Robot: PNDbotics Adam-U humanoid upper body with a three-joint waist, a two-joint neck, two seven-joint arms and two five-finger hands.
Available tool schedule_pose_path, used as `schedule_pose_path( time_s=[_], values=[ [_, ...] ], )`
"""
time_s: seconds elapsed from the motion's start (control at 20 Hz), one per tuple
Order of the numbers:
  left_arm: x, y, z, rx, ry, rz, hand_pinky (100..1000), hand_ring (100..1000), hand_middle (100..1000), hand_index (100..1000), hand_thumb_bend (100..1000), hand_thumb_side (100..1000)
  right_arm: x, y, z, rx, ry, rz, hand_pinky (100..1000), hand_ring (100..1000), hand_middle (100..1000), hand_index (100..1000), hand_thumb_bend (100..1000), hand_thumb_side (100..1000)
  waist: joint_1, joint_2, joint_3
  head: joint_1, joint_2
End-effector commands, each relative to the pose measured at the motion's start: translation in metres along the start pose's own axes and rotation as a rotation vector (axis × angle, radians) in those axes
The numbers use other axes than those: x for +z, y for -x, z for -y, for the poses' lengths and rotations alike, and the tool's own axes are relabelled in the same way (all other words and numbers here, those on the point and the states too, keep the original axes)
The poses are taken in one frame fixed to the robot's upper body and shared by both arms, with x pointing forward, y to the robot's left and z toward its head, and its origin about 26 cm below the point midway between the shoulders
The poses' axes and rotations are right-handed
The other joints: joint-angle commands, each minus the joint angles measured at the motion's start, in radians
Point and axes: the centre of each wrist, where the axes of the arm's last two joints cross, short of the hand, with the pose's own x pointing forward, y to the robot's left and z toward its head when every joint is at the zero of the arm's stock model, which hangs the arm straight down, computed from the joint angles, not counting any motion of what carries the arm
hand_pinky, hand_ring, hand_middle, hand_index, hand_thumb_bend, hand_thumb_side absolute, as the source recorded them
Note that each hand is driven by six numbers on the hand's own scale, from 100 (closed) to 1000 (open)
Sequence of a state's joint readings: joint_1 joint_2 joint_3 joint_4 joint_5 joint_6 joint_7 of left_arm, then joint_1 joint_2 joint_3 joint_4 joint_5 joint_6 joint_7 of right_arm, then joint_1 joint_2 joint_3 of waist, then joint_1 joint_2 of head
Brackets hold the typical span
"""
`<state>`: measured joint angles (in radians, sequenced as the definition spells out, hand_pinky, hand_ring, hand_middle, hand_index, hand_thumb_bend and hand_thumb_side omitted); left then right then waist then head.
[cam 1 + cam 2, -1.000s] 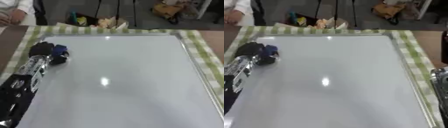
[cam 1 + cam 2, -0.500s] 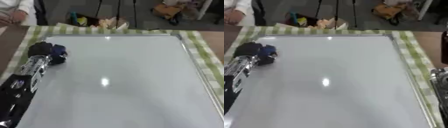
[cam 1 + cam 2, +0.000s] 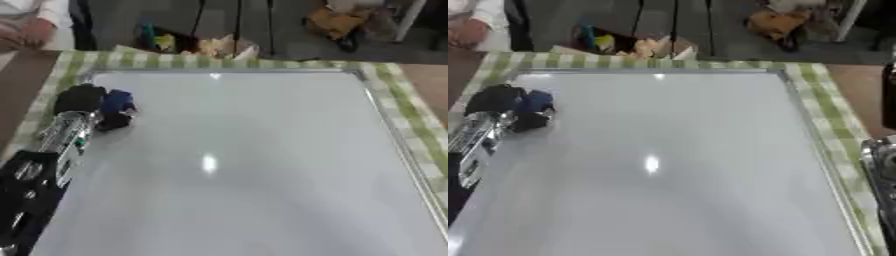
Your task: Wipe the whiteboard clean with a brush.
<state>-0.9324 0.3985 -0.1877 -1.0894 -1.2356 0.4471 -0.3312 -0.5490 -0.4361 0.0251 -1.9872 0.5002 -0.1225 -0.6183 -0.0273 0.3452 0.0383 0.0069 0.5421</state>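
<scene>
A large whiteboard (image 3: 254,150) lies flat on a green checked cloth (image 3: 398,107) and shows no marks, only a glare spot at its middle. My left arm comes in from the lower left. Its black left hand (image 3: 80,98) rests on the board's upper left part, with its fingers curled round a small blue brush (image 3: 116,102) that touches the surface. At the right edge of the right eye view a dark shape (image 3: 890,100) stands above a silver piece (image 3: 881,167). It looks like my right hand, cut off by the picture's edge.
The board's metal frame (image 3: 398,135) runs along its right side. Brown table shows at the left (image 3: 22,85). Behind the far edge stand bags and clutter (image 3: 219,47) on the floor. A person's sleeve (image 3: 31,25) is at the top left.
</scene>
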Motion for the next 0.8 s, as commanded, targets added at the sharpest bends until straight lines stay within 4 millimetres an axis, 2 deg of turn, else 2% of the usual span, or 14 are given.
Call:
schedule_pose_path(
  time_s=[0.05, 0.25, 0.4, 0.8],
  values=[
    [0.008, 0.003, -0.031, 0.001, -0.088, 0.046, 255, 433, 466, 773, 100, 838, -0.006, -0.002, 0.004, -0.001, 0.005, 0.023, 812, 837, 770, 822, 100, 959, 0.002, -0.023, 0.0, -0.001, -0.012],
    [0.023, -0.005, -0.053, 0.003, -0.142, 0.123, 251, 429, 463, 772, 100, 840, -0.006, -0.002, 0.004, -0.002, 0.002, 0.023, 812, 838, 770, 822, 100, 960, 0.004, -0.023, 0.001, -0.001, -0.011],
    [0.033, -0.01, -0.061, -0.014, -0.137, 0.188, 257, 435, 467, 772, 100, 841, -0.006, -0.002, 0.003, -0.004, 0.0, 0.023, 812, 838, 770, 822, 100, 959, 0.005, -0.023, 0.002, -0.001, -0.01],
    [0.05, -0.019, -0.045, -0.095, -0.022, 0.328, 287, 449, 475, 771, 100, 843, -0.006, -0.003, 0.003, -0.006, -0.001, 0.028, 813, 838, 770, 823, 100, 959, 0.008, -0.022, 0.001, 0.0, -0.011]
  ],
)
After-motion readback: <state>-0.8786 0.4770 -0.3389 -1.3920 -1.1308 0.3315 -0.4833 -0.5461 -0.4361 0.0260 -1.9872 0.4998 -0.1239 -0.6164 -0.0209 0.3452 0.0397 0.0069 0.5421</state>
